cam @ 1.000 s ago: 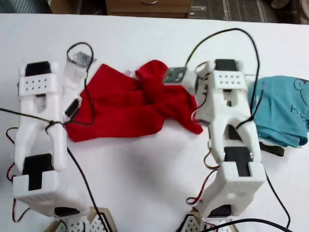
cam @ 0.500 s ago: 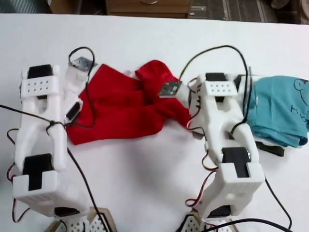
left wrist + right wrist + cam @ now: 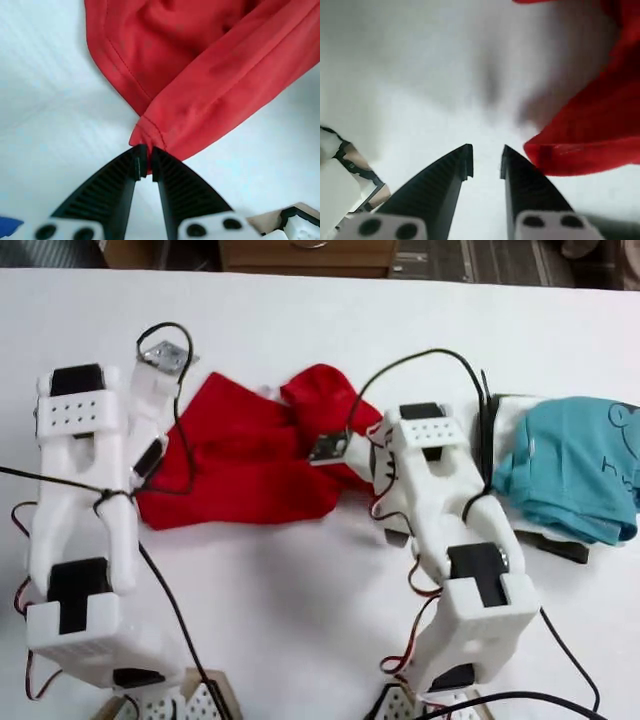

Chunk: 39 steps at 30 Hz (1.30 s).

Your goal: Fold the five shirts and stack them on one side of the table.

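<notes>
ok, red shirt (image 3: 250, 460) crumpled in the middle of the table (image 3: 300, 620), teal shirt (image 3: 585, 465) by the right edge.
left gripper (image 3: 145, 161) clamped on its hem; right gripper (image 3: 486, 161) jaws slightly apart, just beside it.

You're at a small robotics setup in an ordinary room, more hobby lab than factory. The white worktop (image 3: 300, 620) carries a left arm (image 3: 80, 490) and a right arm (image 3: 450, 500) of white plastic, with loose wires (image 3: 170, 610) trailing over them and a wooden base (image 3: 215, 695) at the near edge. Past the far edge you can see a wooden drawer front (image 3: 300, 255) and dark floor (image 3: 470, 260). A red shirt (image 3: 250, 460) and a teal shirt (image 3: 580, 470) lie on top. Whether this is a home or an office, you cannot tell.
</notes>
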Each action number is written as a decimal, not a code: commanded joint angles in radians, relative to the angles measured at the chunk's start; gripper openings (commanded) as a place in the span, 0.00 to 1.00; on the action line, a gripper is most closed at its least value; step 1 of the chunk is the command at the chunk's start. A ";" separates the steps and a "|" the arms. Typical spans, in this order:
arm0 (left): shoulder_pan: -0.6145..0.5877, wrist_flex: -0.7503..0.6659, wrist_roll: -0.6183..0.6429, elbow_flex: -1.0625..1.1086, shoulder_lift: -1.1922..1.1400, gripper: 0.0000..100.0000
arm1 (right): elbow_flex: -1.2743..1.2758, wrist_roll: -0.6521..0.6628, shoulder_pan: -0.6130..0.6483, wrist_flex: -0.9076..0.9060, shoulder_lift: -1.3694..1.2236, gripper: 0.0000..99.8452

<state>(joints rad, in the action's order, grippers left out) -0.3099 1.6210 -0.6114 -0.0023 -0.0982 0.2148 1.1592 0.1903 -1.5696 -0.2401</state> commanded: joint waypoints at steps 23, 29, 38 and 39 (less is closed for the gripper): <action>-0.011 0.000 -0.006 -0.041 0.060 0.02 | -0.035 -0.072 -0.041 0.036 -0.002 0.34; -0.011 0.000 -0.006 -0.042 0.060 0.02 | -0.121 -0.068 -0.050 0.038 -0.090 0.34; -0.011 0.000 -0.006 -0.041 0.060 0.02 | -0.204 -0.074 -0.044 0.048 -0.217 0.33; -0.011 0.000 -0.006 -0.041 0.060 0.02 | -0.204 -0.074 -0.047 0.048 -0.217 0.31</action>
<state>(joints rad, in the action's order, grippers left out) -0.3099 1.6210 -0.6114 -0.0023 -0.0982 0.0414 1.0856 0.1412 -1.5144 -0.4534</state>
